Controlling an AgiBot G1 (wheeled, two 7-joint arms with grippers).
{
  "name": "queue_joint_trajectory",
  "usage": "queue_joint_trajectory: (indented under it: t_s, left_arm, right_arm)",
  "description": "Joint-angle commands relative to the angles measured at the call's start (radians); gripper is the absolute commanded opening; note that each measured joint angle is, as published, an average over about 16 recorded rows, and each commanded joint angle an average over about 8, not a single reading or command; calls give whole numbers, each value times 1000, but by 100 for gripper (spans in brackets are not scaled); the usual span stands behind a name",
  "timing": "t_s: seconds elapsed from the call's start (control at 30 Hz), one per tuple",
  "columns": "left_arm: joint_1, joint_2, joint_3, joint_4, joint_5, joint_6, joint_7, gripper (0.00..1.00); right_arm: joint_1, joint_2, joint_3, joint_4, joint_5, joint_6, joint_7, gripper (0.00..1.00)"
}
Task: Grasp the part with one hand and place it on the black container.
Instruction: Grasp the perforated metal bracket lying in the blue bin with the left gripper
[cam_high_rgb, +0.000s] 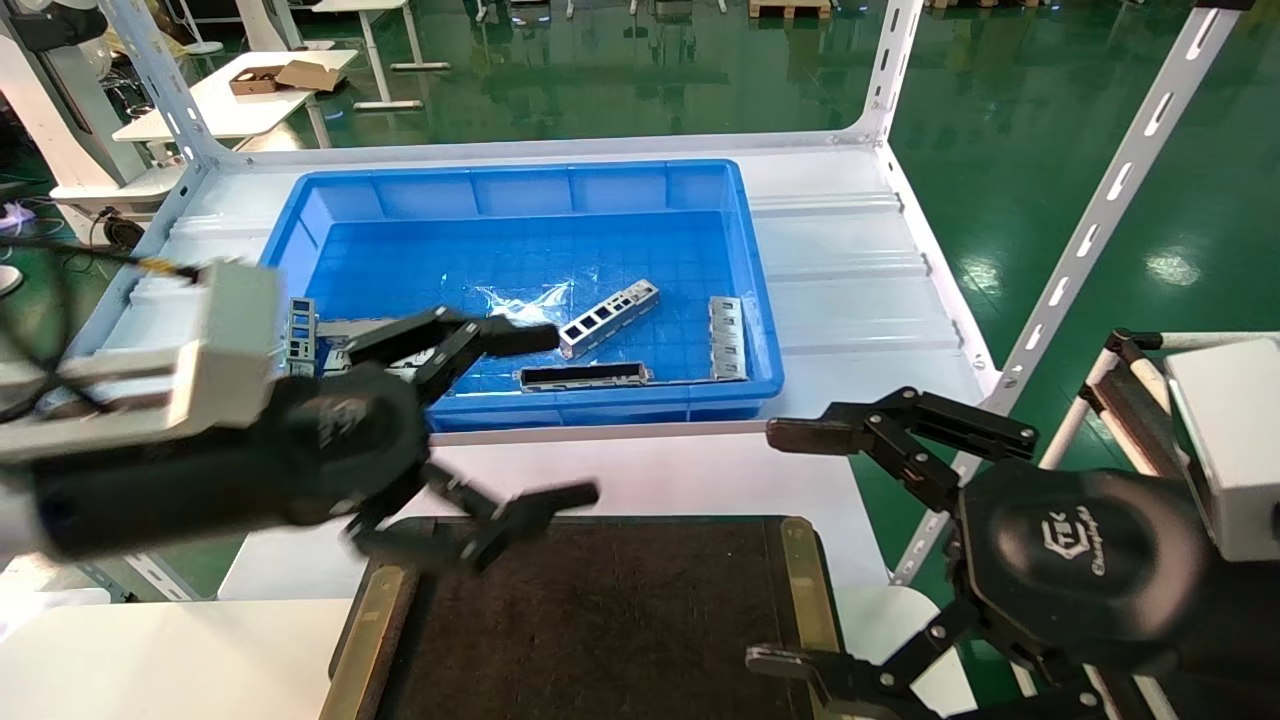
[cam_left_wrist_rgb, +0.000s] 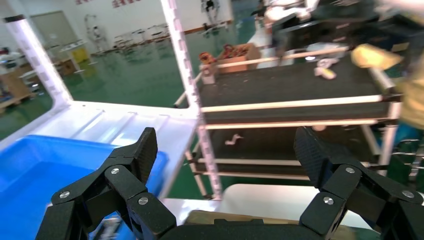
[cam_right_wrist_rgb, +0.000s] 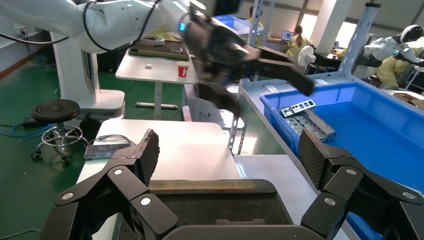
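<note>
The part (cam_high_rgb: 608, 318), a slim silver strip with a row of square cutouts, lies at a slant on the floor of the blue bin (cam_high_rgb: 745, 250), toward its near side and right of centre. Just nearer than it lies a dark-faced narrow bar (cam_high_rgb: 585, 375), and grey tabbed plates (cam_high_rgb: 727, 337) sit against the bin's right wall. The left gripper (cam_high_rgb: 545, 415) hangs over the bin's near rim, left of the part, with its fingers spread wide and nothing between them: one fingertip reaches over the bin close to the part's near end, the other over the white surface (cam_high_rgb: 850, 260) at the far edge of the black container (cam_high_rgb: 600, 620). The black container sits on the near side, in front of the bin. The right gripper (cam_high_rgb: 775, 545) is at the container's right edge, spread wide and holding nothing.
</note>
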Motion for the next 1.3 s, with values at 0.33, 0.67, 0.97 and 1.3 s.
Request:
queue_joint_trajectory:
  t_s: [0.33, 0.67, 0.97, 1.3]
  left_arm:
    - [-150, 204, 86, 263, 188, -153, 76, 100]
    - [-294, 427, 125, 641, 286, -308, 227, 100]
    - [-379, 551, 148, 905, 326, -431, 316, 100]
    - [-389, 576, 202, 957, 318, -524, 299, 100]
  right_arm:
    - [0, 0, -1, 0, 1, 0, 0, 100]
    - [0, 1, -2, 0, 1, 1, -1, 100]
    - [0, 1, -2, 0, 2, 1, -1, 100]
    - [1, 1, -3, 0, 2, 1, -1, 100]
